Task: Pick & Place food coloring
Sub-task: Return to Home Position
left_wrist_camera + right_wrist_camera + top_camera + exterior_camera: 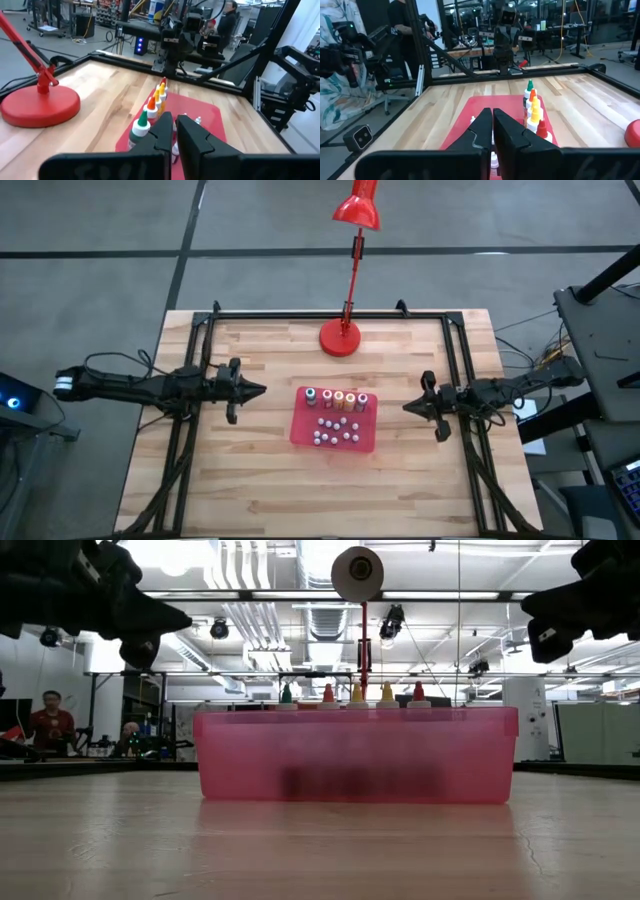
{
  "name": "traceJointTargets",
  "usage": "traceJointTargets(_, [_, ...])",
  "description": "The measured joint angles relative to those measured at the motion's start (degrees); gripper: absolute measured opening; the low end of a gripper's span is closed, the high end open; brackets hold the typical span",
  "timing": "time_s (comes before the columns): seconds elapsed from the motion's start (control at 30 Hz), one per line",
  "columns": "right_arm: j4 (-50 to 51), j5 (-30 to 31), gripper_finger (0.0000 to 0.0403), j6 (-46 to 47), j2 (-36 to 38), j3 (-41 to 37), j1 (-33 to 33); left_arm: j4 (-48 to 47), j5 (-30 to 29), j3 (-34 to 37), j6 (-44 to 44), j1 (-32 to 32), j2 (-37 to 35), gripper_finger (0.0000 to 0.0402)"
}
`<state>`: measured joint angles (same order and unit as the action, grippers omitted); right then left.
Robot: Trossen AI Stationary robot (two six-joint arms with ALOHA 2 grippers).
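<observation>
The food coloring bottles stand upright in a row along the far side of a deep red tray. Their caps are green, red, orange and yellow. In the low view only the caps show above the tray wall. My left gripper hovers shut, left of the tray, pointing at it. In its wrist view the fingers aim to the right of the green-capped bottle. My right gripper hovers shut, right of the tray. Its wrist view shows the row from the red-capped end.
Small white-capped bottles are in the tray's near half. A red desk lamp stands with its round base on the table's far middle, just beyond the tray. A black frame runs along the table's edges. People show in the room behind.
</observation>
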<state>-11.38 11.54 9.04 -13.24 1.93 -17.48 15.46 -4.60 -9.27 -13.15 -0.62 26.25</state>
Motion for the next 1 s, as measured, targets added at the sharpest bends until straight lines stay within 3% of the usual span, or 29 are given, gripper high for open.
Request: traceJointTargets(1.0, [4.82, -0.01, 0.0009, -3.49, 10.91, -0.28, 0.01, -0.06, 0.02, 3.03, 0.72, 0.0, -5.15, 0.0])
